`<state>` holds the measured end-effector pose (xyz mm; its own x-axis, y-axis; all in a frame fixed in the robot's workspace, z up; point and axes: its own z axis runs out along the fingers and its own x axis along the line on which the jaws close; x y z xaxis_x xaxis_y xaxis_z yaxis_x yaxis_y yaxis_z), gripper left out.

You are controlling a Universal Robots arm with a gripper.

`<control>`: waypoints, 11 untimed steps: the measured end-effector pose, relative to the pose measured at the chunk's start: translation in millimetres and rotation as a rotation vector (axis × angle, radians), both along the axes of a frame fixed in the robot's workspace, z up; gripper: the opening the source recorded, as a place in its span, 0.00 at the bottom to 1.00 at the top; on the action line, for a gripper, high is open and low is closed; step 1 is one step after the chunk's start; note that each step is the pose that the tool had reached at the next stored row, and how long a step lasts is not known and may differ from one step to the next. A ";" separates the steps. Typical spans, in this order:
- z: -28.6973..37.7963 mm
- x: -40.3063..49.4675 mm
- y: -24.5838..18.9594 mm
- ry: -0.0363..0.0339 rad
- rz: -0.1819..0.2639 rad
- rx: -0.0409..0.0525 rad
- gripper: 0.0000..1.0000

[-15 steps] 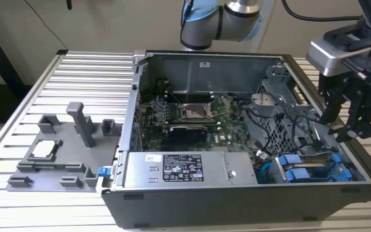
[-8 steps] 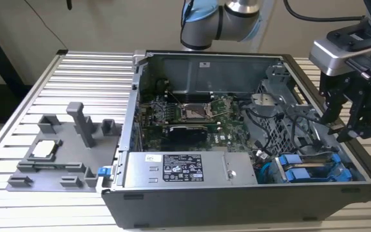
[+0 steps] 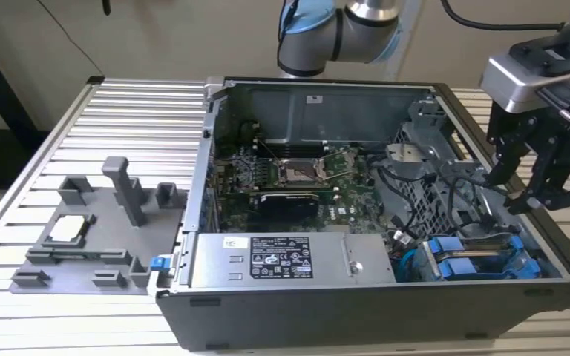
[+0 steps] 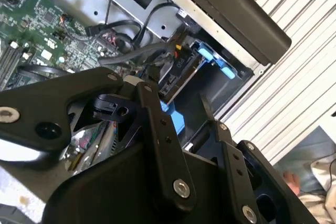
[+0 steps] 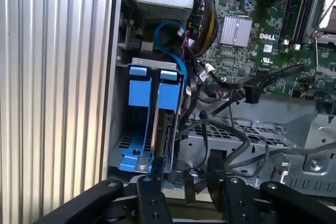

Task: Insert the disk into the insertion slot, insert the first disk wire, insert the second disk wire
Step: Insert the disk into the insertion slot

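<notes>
The ribbed metal worktop (image 3: 127, 111) carried an open computer case (image 3: 364, 311), with the drive bay (image 5: 140, 62) in its near corner at the exterior view's right. The disk (image 5: 168, 98), in its blue frame, appeared already seated there on edge beside a second blue frame (image 5: 137, 85). Its long axis ran along the bay toward the claw (image 5: 184, 178). The claw hung released and empty just over that end of the bay. Loose black wires (image 5: 251, 95) lay off to the motherboard side. A small white label and a larger black one sat on the power supply (image 3: 285, 259).
</notes>
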<state>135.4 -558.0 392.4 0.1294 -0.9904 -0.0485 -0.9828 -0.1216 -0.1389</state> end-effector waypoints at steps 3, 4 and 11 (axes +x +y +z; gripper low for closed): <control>-1.5 4.4 0.0 -0.0001 0.000 0.0023 0.47; -1.8 6.1 0.0 -0.0001 0.000 0.0022 0.47; -3.5 16.7 0.1 0.0000 0.000 0.0022 0.47</control>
<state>152.1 -557.9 388.9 0.1294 -0.9903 -0.0506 -0.9828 -0.1213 -0.1392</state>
